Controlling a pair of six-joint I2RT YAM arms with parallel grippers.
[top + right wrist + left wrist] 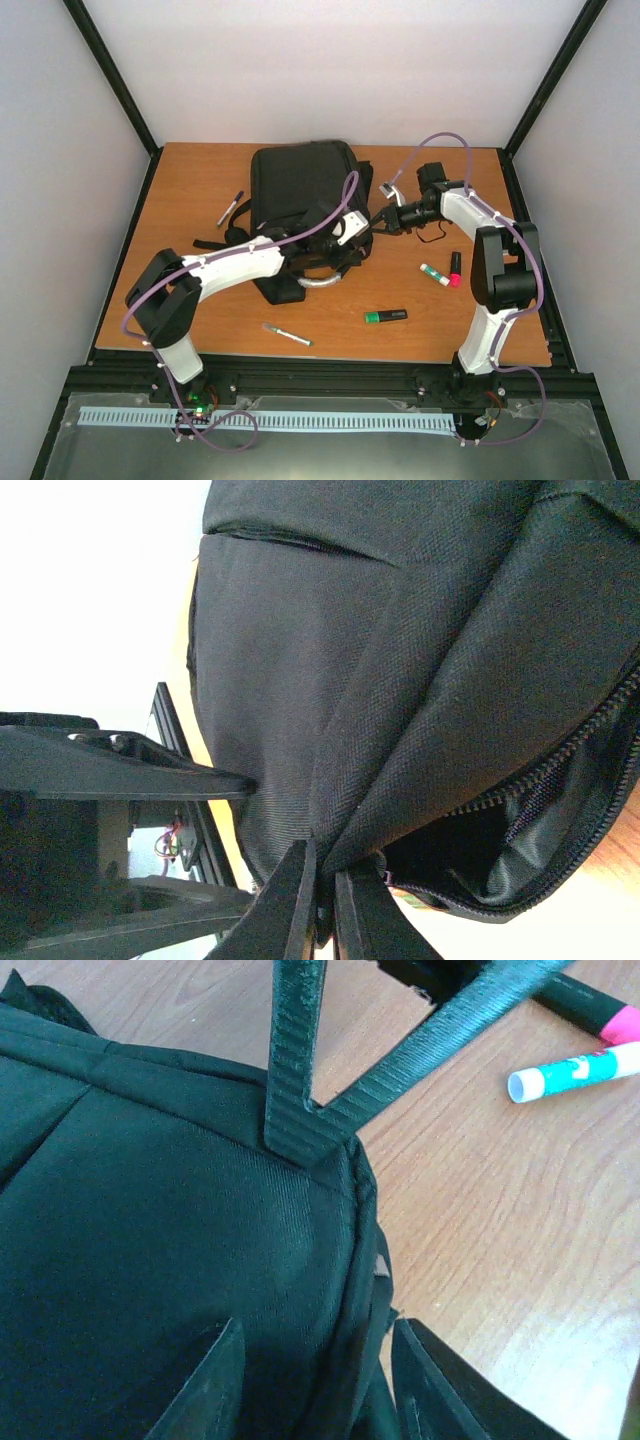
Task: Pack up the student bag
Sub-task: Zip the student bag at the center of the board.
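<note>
The bag [300,175] lay on the table [200,190], toward the back. The right gripper [325,870] pinched a fold beside the zip [560,755], apparently holding the mouth open. The left gripper [318,1330] stood half-open astride its edge.

left gripper [320,1385] tips apart, grip on student bag [150,1240] unclear. Overhead, left arm [235,263] hides bag's near edge.

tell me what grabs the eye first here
A big black bag fills mid-table, both arms on it. The right gripper pinches fabric by its open zip; the left gripper straddles a corner. Pens lie scattered around it, a green marker in front.
</note>
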